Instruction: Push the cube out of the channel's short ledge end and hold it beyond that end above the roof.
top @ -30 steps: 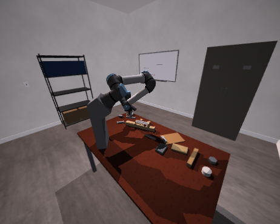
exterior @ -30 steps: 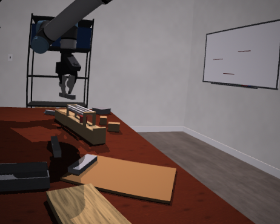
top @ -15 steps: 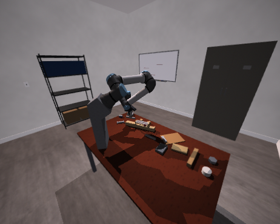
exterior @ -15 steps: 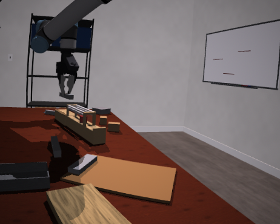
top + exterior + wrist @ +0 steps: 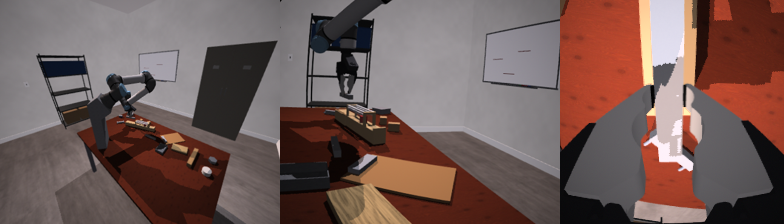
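Note:
The wooden channel (image 5: 142,126) (image 5: 359,127) lies on the red table (image 5: 170,187) (image 5: 468,200), with a roof of grey slats (image 5: 359,108) on posts. A bit of red under the roof (image 5: 361,118) may be the cube; I cannot tell more. My gripper (image 5: 131,114) (image 5: 347,91) (image 5: 668,86) hangs above the table just behind the channel's far end. It is shut on a pale grey stick (image 5: 347,96) (image 5: 667,45). In the wrist view the stick runs lengthwise over the channel, whose wooden walls (image 5: 644,50) show on both sides.
Two small wooden blocks (image 5: 393,126) (image 5: 383,120) and a grey bar (image 5: 381,111) lie beside the channel. Nearer are a dark block (image 5: 336,146), a flat board (image 5: 413,178) with a grey block on it, a dark tray (image 5: 304,175) and a plank (image 5: 362,206).

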